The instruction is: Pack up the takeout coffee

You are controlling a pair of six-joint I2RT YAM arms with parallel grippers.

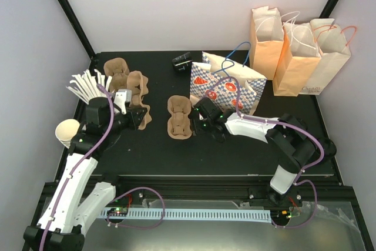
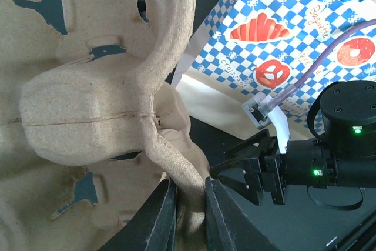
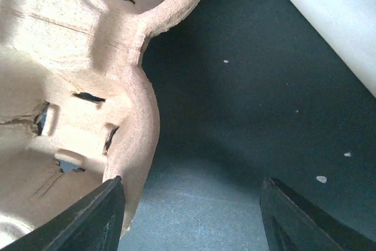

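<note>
Takeout coffee beside bag, left hand pinching carrier rim

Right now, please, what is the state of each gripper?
Left gripper: closed on the rim of a pulp cup carrier.
Right gripper: open, holding nothing, beside a second carrier.

takeout coffee: small black cup with black lid, sitting free on the dark worktop, near the far edge, roughly 12 o'clock from worktop centre. It's at 9 o'clock of the blue-checked paper bag, close beside its upper corner, contact unclear. Looks tipped over rather than upright, too small to confirm
</note>
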